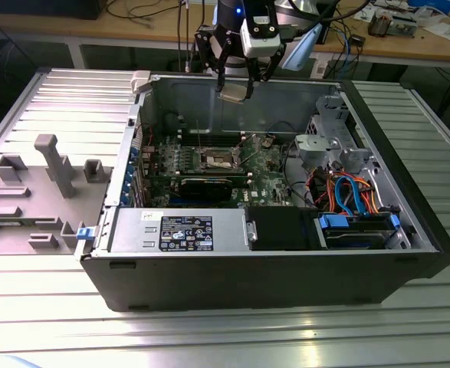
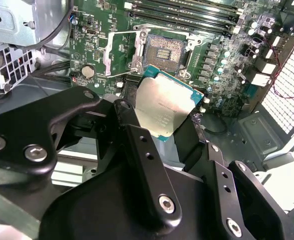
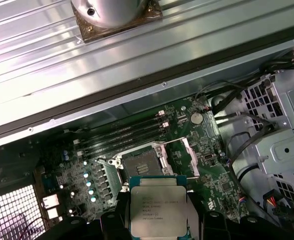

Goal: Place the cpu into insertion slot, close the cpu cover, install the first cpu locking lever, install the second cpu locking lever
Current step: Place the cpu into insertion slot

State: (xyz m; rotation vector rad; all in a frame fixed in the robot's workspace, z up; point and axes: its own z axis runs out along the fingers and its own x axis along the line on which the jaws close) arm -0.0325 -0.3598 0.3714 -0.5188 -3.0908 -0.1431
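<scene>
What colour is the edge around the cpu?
The cpu rim is teal-green, clearest in the second wrist view.

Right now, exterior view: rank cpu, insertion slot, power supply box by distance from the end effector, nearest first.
1. cpu: held in the end effector, above the case.
2. insertion slot: on the board below.
3. power supply box: along the case's near side.

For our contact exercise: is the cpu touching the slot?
Apart. In the exterior view the gripper holds the cpu high above the board, clear of the slot.
</scene>
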